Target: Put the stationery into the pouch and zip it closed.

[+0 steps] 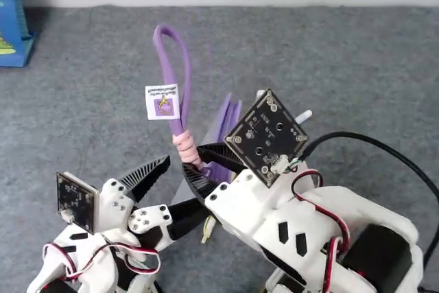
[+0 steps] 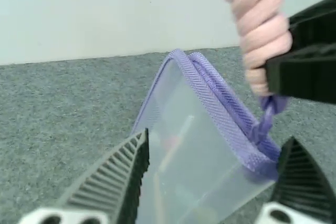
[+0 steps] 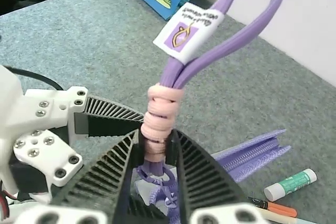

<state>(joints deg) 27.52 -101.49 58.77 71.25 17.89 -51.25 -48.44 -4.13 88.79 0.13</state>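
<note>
- The right gripper [image 3: 156, 141] reaches high over the bench [image 1: 357, 66] from the arms' edge with its wrist tipped forward. Its fingers [image 3: 113, 174] are clenched on the pink wrap [image 3: 157, 124] that binds the foot of the pouch's purple strap [image 3: 247, 30].
- The left gripper [image 2: 216, 140] sits just beside it, toward the left edge, angled across at the right gripper. Its fingers [image 2: 113, 182] are released and spread on either side of the pouch's clear wall (whether either one touches the wall cannot be told).
- The pouch [image 2: 199, 145] is near the arms' edge of the bench, about midway between the left and right edges. It is tipped up on edge rather than lying flat.
- Its long axis runs from the arms toward the far edge. The purple zip tapes [image 2: 210, 103] are uppermost and run side by side, and the strap end is nearest the grippers.
- The strap stands almost upright out of the clamped fingers, its loop at the top, leaning a little toward the far left corner. A white tag [image 1: 162, 102] sits partway up it.
- A glue stick [image 3: 291, 184] and an orange-and-black pen [image 3: 273, 206] lie on the bench just outside the pouch, on the side toward the right edge, roughly in line with the zip tapes.
- Something pale and something reddish show through the clear wall (too blurred to name).
- A blue book [image 1: 12, 25] stands at the far left corner.
</note>
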